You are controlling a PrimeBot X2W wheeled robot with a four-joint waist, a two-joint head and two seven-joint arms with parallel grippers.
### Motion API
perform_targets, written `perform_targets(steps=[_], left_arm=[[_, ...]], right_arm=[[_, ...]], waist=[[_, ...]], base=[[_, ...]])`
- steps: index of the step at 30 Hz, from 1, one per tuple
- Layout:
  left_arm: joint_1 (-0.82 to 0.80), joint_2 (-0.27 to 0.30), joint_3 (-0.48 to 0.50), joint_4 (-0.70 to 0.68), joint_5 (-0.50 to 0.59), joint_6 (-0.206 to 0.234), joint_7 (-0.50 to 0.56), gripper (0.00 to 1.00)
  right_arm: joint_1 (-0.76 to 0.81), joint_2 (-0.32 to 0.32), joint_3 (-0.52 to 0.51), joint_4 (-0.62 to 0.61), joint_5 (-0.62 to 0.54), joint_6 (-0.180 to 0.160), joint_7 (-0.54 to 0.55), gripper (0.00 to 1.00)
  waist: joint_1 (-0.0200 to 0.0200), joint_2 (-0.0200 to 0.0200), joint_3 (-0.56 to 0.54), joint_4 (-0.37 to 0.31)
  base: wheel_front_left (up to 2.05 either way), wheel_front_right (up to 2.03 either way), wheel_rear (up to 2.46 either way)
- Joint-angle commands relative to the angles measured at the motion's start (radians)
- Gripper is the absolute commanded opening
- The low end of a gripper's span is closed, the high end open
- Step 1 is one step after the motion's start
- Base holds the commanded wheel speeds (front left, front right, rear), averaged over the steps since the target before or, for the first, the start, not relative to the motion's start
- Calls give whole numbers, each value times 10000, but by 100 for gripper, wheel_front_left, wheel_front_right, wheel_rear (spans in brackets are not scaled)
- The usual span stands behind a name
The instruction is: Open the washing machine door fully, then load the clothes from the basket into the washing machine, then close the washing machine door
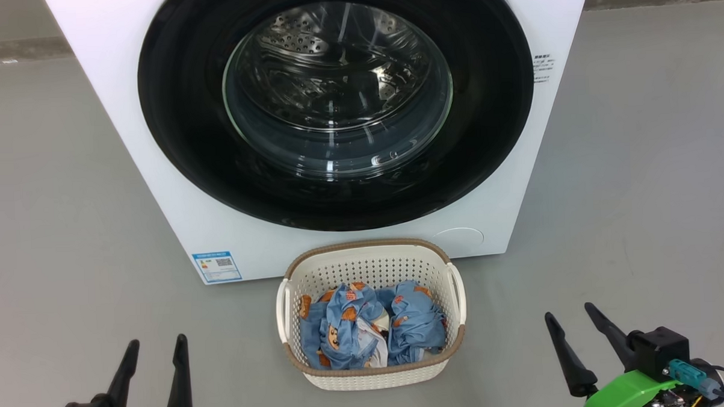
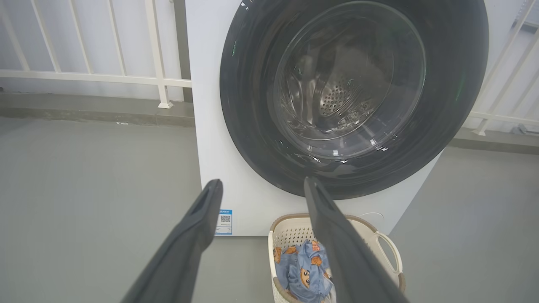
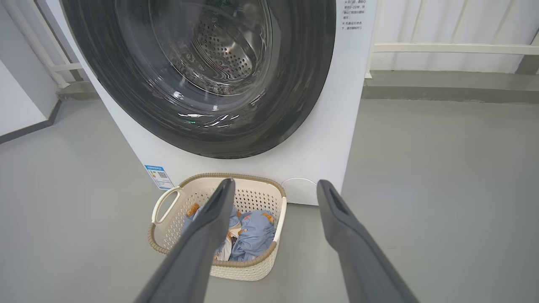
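Looking through the head view, I see the washing machine (image 1: 119,146) at 12 o'clock. The washing machine door (image 1: 179,143) is shut flat against its front, and the steel drum (image 1: 333,60) shows through the glass. The basket (image 1: 370,264) sits on the grey floor (image 1: 68,238) just in front of the machine, toward 6 o'clock, with the clothes (image 1: 366,330) bunched inside it. My left gripper (image 1: 156,341) is at 7 o'clock and my right gripper (image 1: 568,311) at 5 o'clock. Both are spread wide with nothing between them, clear of the basket.

On the left wrist view, the parted fingers (image 2: 189,235) frame the door's lower edge, and the basket lies at 5 o'clock.

On the right wrist view, the basket lies at 7 o'clock, partly behind one finger, with a blue label (image 3: 159,176) near it at 8 o'clock.
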Motion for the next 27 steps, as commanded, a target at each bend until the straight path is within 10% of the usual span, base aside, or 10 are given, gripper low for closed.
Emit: perform_targets(steps=[1,27], left_arm=[[-130,157,402,-163,118,-25,-103,100],[-178,98,616,-37,816,-25,-103,100]], right_arm=[[-179,-98,127,-271,-119,16,-140,100],[-121,94,-39,-397,-195,16,-151,100]], waist=[[0,0,-1,-9],[0,0,80,-37]], base=[[0,0,0],[41,41,-83]])
